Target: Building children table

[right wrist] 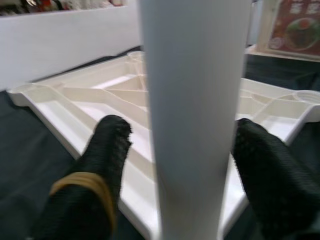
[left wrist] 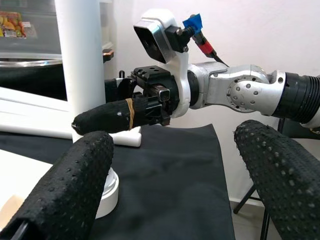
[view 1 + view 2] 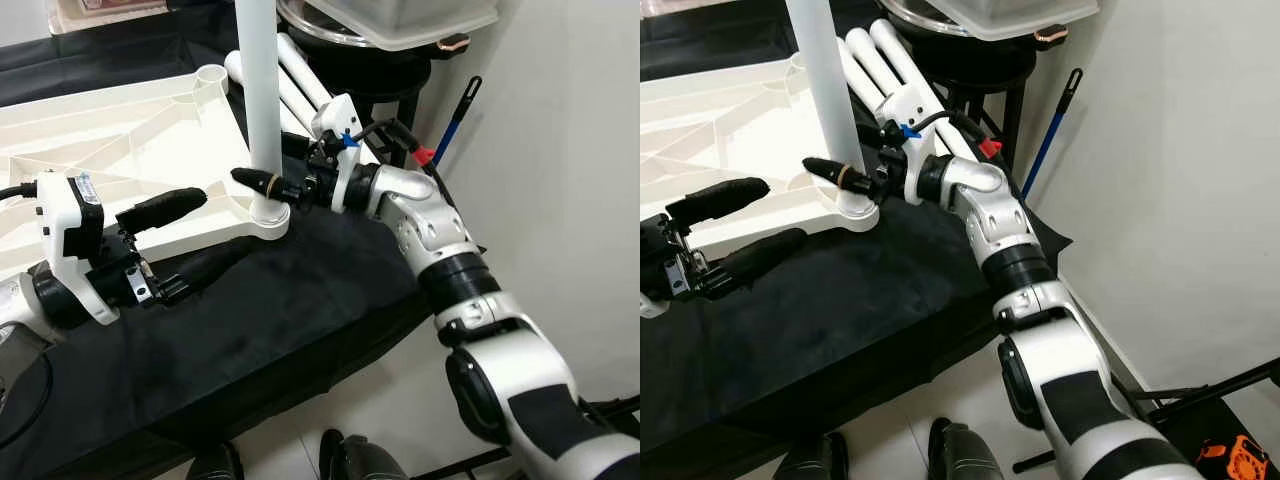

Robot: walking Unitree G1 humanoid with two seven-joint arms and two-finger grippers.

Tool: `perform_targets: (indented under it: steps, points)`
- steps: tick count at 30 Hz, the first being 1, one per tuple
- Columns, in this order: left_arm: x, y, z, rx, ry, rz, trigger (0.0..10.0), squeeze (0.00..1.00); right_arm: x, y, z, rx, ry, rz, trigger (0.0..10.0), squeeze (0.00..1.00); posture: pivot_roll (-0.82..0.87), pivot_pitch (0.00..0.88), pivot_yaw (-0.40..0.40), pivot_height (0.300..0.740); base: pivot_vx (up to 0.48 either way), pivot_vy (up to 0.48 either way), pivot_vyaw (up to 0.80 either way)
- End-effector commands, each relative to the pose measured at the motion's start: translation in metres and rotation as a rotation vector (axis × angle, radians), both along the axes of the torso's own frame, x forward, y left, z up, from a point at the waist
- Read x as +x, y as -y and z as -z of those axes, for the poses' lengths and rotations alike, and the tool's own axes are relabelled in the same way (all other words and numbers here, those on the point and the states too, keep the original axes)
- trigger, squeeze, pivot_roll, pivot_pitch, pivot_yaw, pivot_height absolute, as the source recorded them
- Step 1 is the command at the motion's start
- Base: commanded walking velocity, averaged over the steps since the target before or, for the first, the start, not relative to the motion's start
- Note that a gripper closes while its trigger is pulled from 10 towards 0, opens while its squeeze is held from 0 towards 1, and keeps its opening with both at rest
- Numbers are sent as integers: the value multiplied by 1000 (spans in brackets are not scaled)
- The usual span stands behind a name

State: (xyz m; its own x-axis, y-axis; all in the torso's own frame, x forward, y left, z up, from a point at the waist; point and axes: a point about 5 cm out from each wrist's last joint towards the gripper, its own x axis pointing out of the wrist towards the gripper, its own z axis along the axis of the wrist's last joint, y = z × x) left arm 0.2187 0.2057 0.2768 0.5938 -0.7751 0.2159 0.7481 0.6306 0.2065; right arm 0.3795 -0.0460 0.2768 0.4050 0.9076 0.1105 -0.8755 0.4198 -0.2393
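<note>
On the black-draped work surface (image 3: 300, 300), the cream plastic tabletop (image 3: 110, 150) lies upside down, its ribbed underside and round corner sockets facing up. A white tubular leg (image 3: 260, 90) stands upright in the near corner socket (image 3: 268, 215), at the edge closest to the robot's right arm. More white legs (image 3: 300, 85) lie bundled behind it, beside a black stand carrying a clear lidded tub (image 3: 400, 20).

The right gripper (image 3: 275, 170) is at the leg just above the socket, one black finger on either side of the tube; the right wrist view shows a finger to each side but open, with a gap to the tube, so it is not grasping the leg. The left gripper (image 3: 170, 245) hovers over the cloth just beside the tabletop's near edge, its fingers spread and holding nothing.

The step in hand looks like seating this leg. Next would come pressing or twisting it straight down until it sits fully, with the left gripper likely needed to steady the tabletop against sliding on the cloth. The far corner socket (image 3: 212, 75) is empty.
</note>
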Motion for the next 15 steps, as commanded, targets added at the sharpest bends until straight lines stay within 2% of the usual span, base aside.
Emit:
perform_targets:
  steps: [1,4,8,9,11,14,15]
  points:
    - [-3,0,0,20,-6,-1,10000,0,1,-1,4,-27,5,6,0,0,101,229,-84,740,0,0,0]
    - [-3,0,0,21,-6,-2,10000,0,1,-1,4,-25,4,-1,0,0,101,229,-84,740,0,0,0]
    - [-4,-1,0,21,-6,-7,10000,0,3,0,2,-61,41,48,0,0,94,230,-86,740,0,0,0]
    - [-4,-2,0,21,-7,-10,10000,0,3,0,2,-95,80,108,0,0,91,230,-88,740,0,0,0]
    - [-4,-2,0,20,-6,-16,10000,0,2,-6,2,-86,128,256,0,0,87,231,-91,740,0,0,0]
    - [-4,-2,0,17,-6,-16,10000,0,-1,-13,5,-62,129,312,0,0,84,231,-92,740,0,0,0]
    - [-4,-2,0,15,-8,-16,10000,0,-8,-25,13,-20,102,381,0,0,77,230,-94,740,0,0,0]
